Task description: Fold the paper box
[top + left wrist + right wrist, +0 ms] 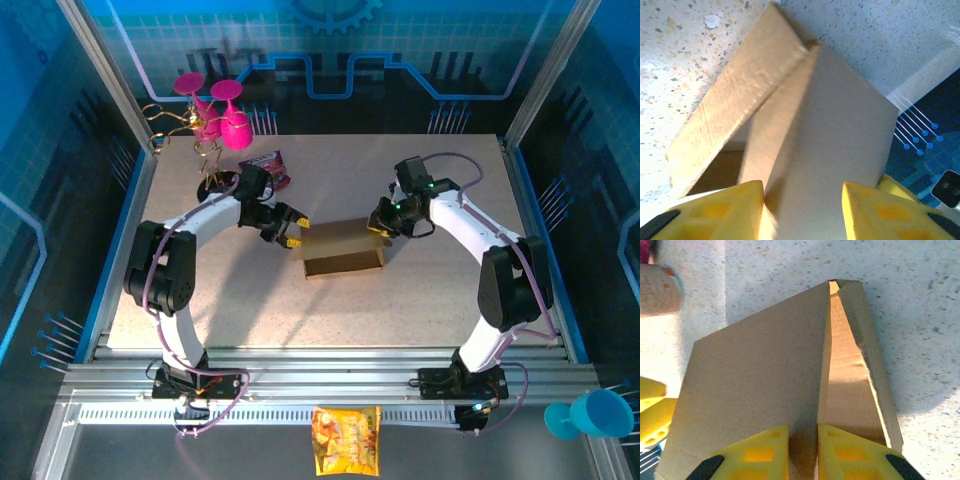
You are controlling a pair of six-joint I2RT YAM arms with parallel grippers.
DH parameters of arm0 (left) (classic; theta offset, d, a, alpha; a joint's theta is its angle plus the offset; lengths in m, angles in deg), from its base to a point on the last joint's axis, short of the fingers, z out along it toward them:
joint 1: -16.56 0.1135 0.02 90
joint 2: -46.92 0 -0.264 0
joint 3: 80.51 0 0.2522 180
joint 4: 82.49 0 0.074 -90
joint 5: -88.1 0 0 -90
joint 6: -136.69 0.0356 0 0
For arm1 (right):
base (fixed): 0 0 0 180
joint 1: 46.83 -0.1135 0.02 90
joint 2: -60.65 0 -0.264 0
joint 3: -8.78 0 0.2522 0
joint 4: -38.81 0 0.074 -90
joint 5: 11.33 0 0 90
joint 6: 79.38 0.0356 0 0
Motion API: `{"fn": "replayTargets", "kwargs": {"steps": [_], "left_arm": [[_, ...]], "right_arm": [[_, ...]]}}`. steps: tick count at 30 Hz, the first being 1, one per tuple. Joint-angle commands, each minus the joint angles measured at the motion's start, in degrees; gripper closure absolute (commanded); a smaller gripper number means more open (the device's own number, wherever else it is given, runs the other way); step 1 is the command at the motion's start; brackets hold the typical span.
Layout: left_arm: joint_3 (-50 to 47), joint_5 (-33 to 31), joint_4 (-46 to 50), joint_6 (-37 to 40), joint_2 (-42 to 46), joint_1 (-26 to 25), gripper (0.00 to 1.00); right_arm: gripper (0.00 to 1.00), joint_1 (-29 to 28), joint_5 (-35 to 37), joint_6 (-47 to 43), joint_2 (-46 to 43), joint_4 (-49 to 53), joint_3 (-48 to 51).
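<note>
The paper box point(343, 252) sits on the tabletop point(400, 320) directly between the two end effectors, partly formed, with one long wall standing and its top open.

The right end effector point(381, 224) is at the box's right end. In its wrist view the two yellow fingers point(765, 452) are drawn nearly together, and the edge of an upright cardboard panel is pinched in the narrow slot between them. From that grip a broad brown panel spreads away to the left of the fingers. A narrower flap leans off to their right, and the two meet at a corner at the far end.

The left end effector point(293, 231) is at the box's opposite end, just touching or just short of it. Its yellow fingers point(730, 212) stand well apart. A wide cardboard face fills the space ahead of and between them, and I cannot tell whether either pad presses on it. A folded flap rises ahead and to the left of those fingers, with a shadowed hollow beneath it.

Behind the left end effector, farther across the tabletop, lies a dark purple snack packet point(266, 165).
</note>
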Motion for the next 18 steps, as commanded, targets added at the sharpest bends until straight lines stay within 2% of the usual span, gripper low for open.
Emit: {"fn": "replayTargets", "kwargs": {"steps": [1, 9, 18], "left_arm": [[2.9, -1.9, 7.0, 5.8, -0.5, 0.7, 0.54], [1.7, -2.3, 6.8, 6.7, -0.6, 0.6, 0.66], [-1.7, -3.4, 6.7, 9.7, 0.2, -0.9, 0.65]], "right_arm": [[0.82, -0.5, 2.1, -1.5, 0.0, 0.8, 1.1], [0.83, -0.6, 2.3, -1.5, 0.3, 0.5, 1.6], [0.83, -0.8, 3.8, -5.0, 0.2, 0.0, 4.1]]}}
